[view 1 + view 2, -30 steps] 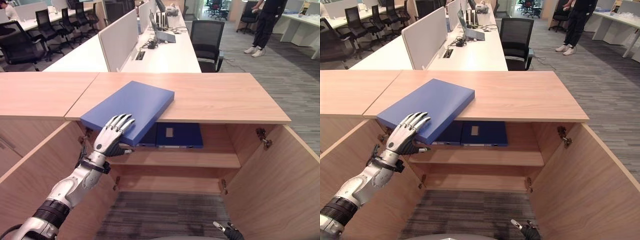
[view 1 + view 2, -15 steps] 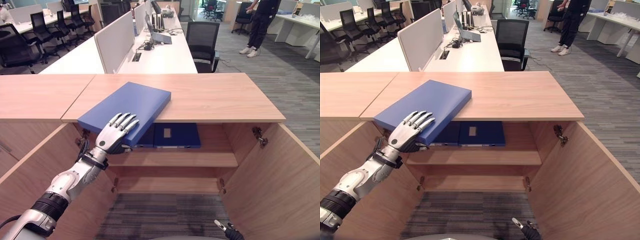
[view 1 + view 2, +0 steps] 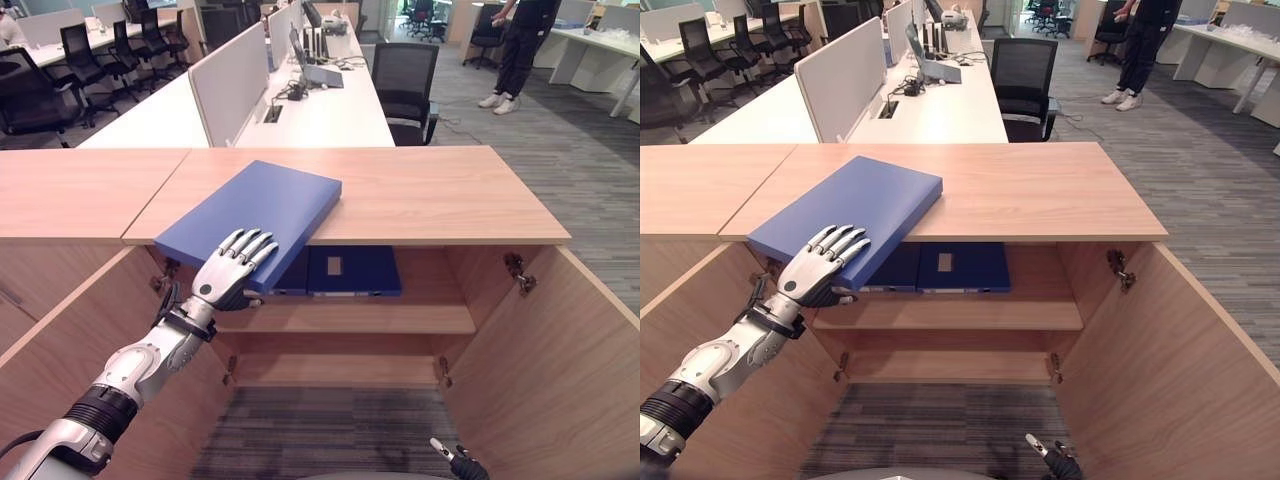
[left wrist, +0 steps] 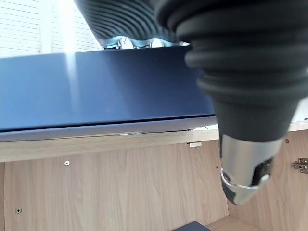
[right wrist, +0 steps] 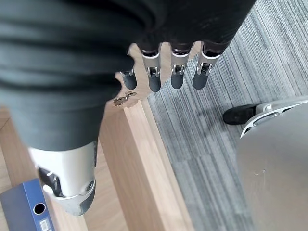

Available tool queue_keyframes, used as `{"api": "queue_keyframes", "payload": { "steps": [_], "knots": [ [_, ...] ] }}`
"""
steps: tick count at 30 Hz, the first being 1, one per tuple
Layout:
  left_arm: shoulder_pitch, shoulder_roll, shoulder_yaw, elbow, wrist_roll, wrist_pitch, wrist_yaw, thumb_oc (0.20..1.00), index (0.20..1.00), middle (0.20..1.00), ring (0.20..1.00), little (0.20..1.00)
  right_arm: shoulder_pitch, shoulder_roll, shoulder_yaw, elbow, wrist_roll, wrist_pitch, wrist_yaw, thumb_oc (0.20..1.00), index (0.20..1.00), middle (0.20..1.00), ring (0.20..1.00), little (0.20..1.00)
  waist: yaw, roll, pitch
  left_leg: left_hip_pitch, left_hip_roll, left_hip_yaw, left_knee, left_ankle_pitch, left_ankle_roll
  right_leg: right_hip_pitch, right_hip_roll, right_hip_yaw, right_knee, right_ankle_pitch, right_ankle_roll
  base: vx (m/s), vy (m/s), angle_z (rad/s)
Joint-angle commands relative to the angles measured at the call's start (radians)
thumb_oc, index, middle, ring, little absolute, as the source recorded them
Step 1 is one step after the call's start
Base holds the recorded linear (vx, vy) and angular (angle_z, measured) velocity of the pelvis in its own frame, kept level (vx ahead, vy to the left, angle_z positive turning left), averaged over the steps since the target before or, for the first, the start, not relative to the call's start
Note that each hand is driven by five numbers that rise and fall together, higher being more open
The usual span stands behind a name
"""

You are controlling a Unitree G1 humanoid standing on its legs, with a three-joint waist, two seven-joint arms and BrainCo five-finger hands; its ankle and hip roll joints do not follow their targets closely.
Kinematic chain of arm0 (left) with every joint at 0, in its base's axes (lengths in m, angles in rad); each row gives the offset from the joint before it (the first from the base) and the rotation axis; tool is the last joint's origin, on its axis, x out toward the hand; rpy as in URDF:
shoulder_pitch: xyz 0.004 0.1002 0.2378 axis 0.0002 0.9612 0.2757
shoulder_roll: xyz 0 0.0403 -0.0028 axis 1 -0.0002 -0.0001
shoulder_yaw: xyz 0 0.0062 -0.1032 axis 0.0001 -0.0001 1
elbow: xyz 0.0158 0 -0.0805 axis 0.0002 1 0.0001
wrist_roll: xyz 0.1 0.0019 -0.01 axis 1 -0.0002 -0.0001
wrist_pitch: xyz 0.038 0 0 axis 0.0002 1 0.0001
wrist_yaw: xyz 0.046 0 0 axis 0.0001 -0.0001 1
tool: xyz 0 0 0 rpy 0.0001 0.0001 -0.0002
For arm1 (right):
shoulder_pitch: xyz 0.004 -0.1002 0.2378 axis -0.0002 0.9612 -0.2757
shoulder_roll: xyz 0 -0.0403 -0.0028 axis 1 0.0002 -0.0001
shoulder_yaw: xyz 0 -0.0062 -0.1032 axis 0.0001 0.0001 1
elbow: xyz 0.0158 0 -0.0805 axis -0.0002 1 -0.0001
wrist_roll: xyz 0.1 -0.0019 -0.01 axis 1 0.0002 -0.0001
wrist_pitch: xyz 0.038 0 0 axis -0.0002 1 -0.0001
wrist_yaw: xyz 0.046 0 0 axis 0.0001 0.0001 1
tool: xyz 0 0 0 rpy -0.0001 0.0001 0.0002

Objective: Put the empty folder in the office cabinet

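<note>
I see the blue folder point(image 3: 252, 214) lying flat on the wooden cabinet top point(image 3: 430, 195), its near corner jutting out past the front edge over the open cabinet. Its long axis runs diagonally, from that near-left corner away toward the far right. My left hand point(image 3: 228, 268) rests on the overhanging corner: fingers point(image 3: 248, 244) spread flat on the cover, thumb tucked beneath. The left wrist view gives me what the head cameras don't, a close look at the folder's side edge above the cabinet's inner wall. On the upper shelf point(image 3: 350, 318) lie more blue binders point(image 3: 350, 270). My right hand point(image 5: 163, 67) hangs low, fingers relaxed and straight over the grey carpet point(image 5: 202, 125) beside the open right door point(image 3: 560, 350). Beyond the cabinet stretch white office desks point(image 3: 320, 110), black chairs point(image 3: 410, 80) and a standing person point(image 3: 520, 50).
</note>
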Motion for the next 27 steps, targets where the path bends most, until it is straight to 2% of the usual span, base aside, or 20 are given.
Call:
{"api": "queue_keyframes", "payload": {
  "steps": [1,8,22,27],
  "knots": [
    [-0.129,0.044,0.010,0.041,0.007,0.024,0.033,0.200,0.200,0.200,0.200,0.200,-0.062,0.044,-0.012,-0.001,0.042,-0.042,0.006,1.000,1.000,1.000,1.000,1.000,-0.017,-0.041,0.014,-0.032,-0.032,-0.002,0.003,-0.028,0.003,0.043,-0.052,0.013,0.082,-0.134,0.101,0.00,0.000,0.00],
    [-0.118,0.017,0.038,0.029,-0.010,0.030,0.043,0.200,0.200,0.200,0.200,0.200,-0.065,0.047,-0.012,0.007,0.037,-0.040,0.003,1.000,1.000,1.000,1.000,1.000,-0.014,-0.043,0.012,-0.028,-0.032,-0.003,0.003,-0.031,0.005,0.045,-0.052,0.014,0.084,-0.137,0.098,0.00,0.000,0.00],
    [-0.101,0.026,0.089,-0.048,-0.033,0.017,0.028,0.200,0.200,0.200,0.200,0.200,-0.068,0.054,-0.013,0.010,0.028,-0.038,0.004,1.000,1.000,1.000,1.000,1.000,-0.005,-0.046,0.010,-0.027,-0.033,-0.013,0.003,-0.031,0.006,0.049,-0.049,0.015,0.086,-0.140,0.095,0.00,0.000,0.00],
    [-0.076,0.014,0.162,-0.127,-0.105,-0.002,0.000,0.200,0.200,0.200,0.200,0.200,-0.072,0.060,-0.021,0.012,0.031,-0.035,0.006,1.000,1.000,1.000,1.000,1.000,0.000,-0.047,0.007,-0.027,-0.033,-0.018,0.003,-0.030,0.006,0.052,-0.049,0.011,0.092,-0.145,0.091,0.00,0.000,0.00]
  ]
}}
